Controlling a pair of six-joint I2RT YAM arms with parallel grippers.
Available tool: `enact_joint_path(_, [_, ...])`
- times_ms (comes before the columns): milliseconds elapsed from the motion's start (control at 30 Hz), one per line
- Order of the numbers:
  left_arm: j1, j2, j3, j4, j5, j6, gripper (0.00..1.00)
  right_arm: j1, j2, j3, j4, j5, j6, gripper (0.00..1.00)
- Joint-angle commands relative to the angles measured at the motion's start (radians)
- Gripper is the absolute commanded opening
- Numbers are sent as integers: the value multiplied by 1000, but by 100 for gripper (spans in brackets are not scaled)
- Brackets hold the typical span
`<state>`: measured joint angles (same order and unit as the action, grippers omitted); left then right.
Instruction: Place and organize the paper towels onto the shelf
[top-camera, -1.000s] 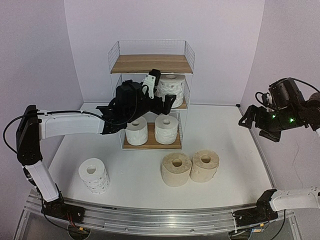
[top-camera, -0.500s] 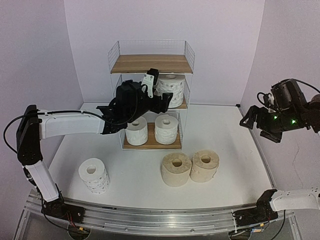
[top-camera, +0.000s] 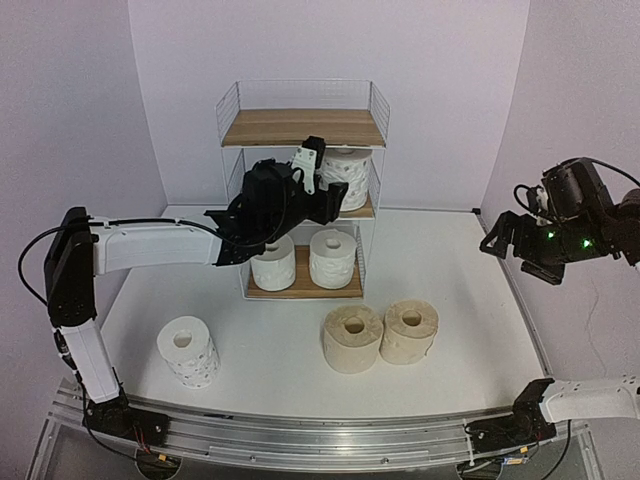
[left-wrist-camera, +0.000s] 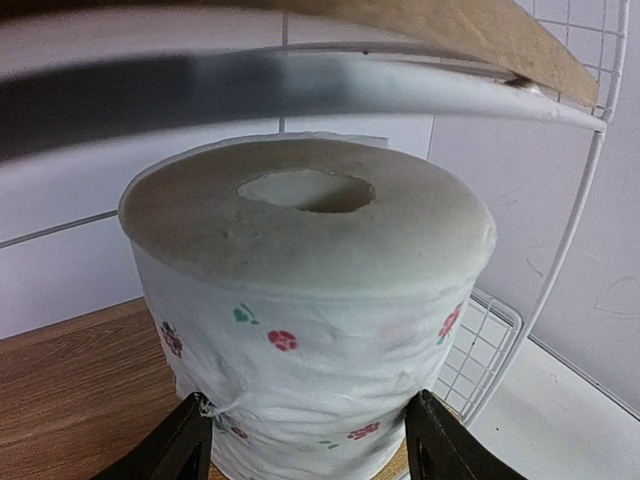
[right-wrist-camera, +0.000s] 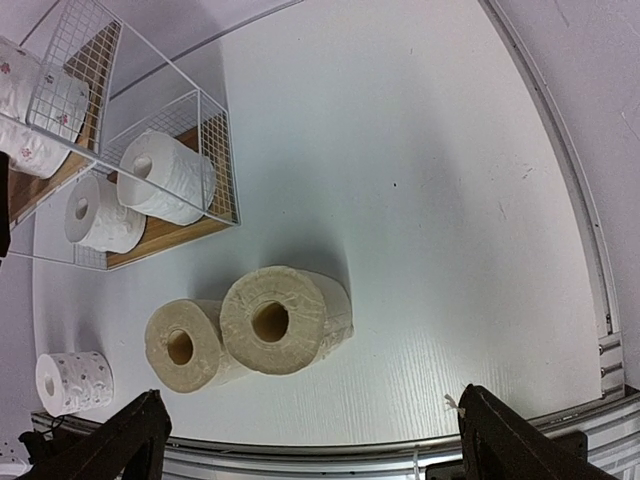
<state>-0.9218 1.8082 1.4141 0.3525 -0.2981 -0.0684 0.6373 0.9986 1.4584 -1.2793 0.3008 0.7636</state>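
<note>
The shelf (top-camera: 300, 128) stands at the back of the table. On its middle tier stands a white paper towel roll with flower print (top-camera: 348, 175) (left-wrist-camera: 300, 260). My left gripper (top-camera: 325, 197) (left-wrist-camera: 315, 445) reaches in there, its fingers pressed against both sides of that roll low down. Two white rolls (top-camera: 273, 262) (top-camera: 333, 257) stand on the bottom tier. Two beige rolls (top-camera: 352, 338) (right-wrist-camera: 275, 320) sit on the table in front, and a printed roll (top-camera: 188, 350) stands at the front left. My right gripper (top-camera: 515, 245) (right-wrist-camera: 315, 440) hangs open high at the right, holding nothing.
The shelf's top board (left-wrist-camera: 470, 30) is just above the held roll, and the wire mesh side (left-wrist-camera: 490, 340) is close on its right. The table's metal front rail (top-camera: 320, 435) runs along the near edge.
The left gripper has pushed a little further into the middle tier and its fingers have closed in onto the printed roll. The right arm has barely moved.
</note>
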Motion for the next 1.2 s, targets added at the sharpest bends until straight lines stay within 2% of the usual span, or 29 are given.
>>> enact_joint_path(0, [11,34,57,34,-31,20,64,-4,-13,-7,19,31,-7,97])
enact_joint_path(367, [24,79,110,28,-16,16,64,-4,-17,-9,21,40,-14,97])
enact_joint_path(1167, [24,-7,-3,21,-55,0,71,-4,-43,-10,26,35,-27,98])
